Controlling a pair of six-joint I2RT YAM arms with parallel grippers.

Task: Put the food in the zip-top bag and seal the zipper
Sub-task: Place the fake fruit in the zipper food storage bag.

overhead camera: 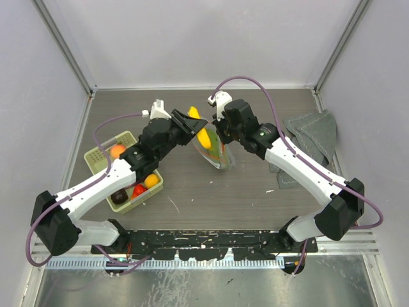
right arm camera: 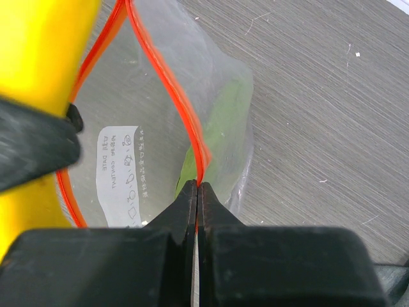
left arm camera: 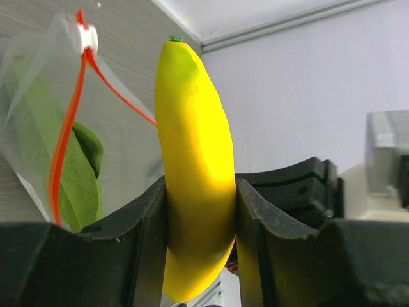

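Currently, your zip-top bag (overhead camera: 220, 158) contains one leafy green piece (right arm camera: 223, 121). The pale green basket (overhead camera: 96, 155) holds orange, red and dark purple toy pieces (overhead camera: 138, 190). The left gripper (left arm camera: 203, 192) has its fingers partway apart, clamped on the yellow banana (left arm camera: 195, 128). The right gripper (right arm camera: 197, 188) is pinched fully closed on the zipper (right arm camera: 185, 109). The banana sits at the bag mouth, its long axis crosswise to the fingers and its green-tipped end uppermost in the left wrist view.

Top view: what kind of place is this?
Probably a robot test booth: plain walls close around a grey table, left arm and right arm bolted at its near edge, toy food in a basket.
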